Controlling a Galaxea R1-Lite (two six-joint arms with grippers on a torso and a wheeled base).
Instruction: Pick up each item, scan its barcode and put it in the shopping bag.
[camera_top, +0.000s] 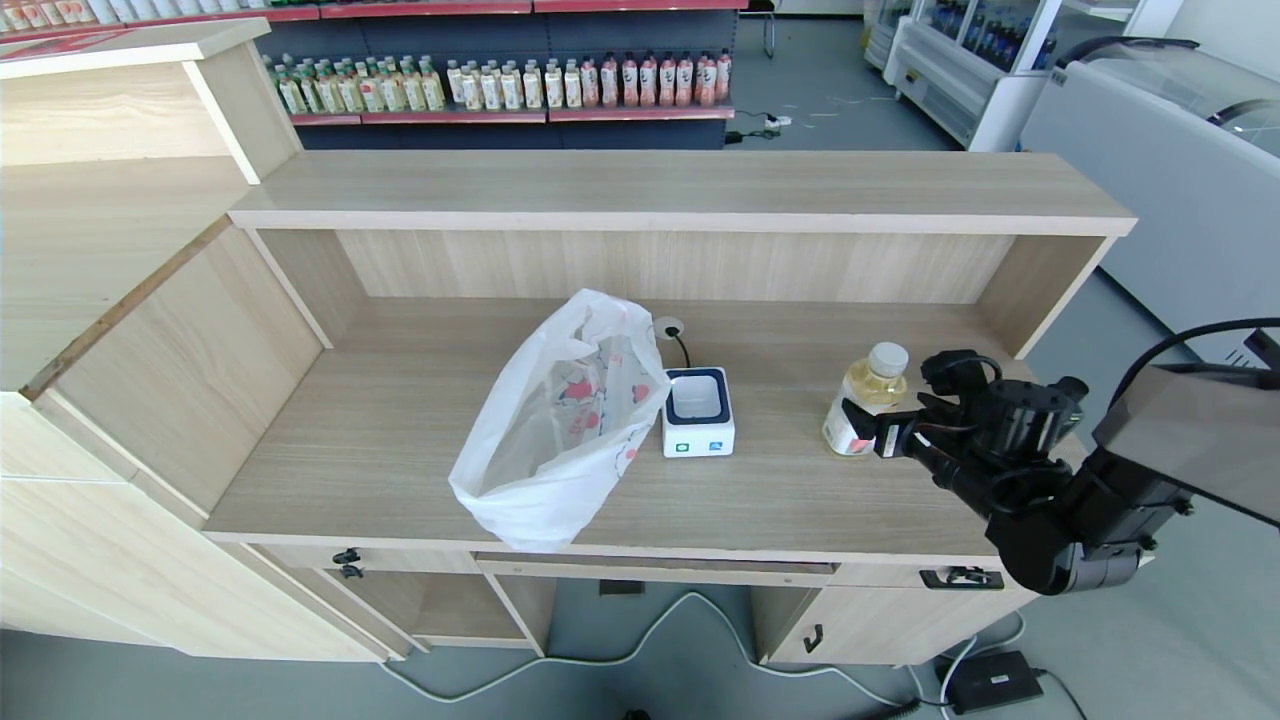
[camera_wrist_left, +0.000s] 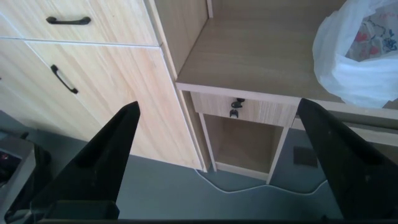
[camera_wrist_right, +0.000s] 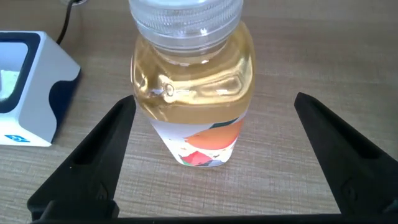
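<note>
A clear bottle (camera_top: 866, 400) of yellowish liquid, white-capped, is shown upright on the counter (camera_top: 400, 450), well right of the white, blue-rimmed scanner (camera_top: 698, 412). A white printed shopping bag (camera_top: 560, 420) is seen slumped open just beside the scanner's left.

Amber bottle (camera_top: 868, 395); white bag (camera_top: 540, 460)

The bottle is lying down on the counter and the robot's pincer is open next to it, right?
Not quite. The bottle is standing upright on the counter, cap on top, as the head view shows. The right pincer is open next to it.
</note>
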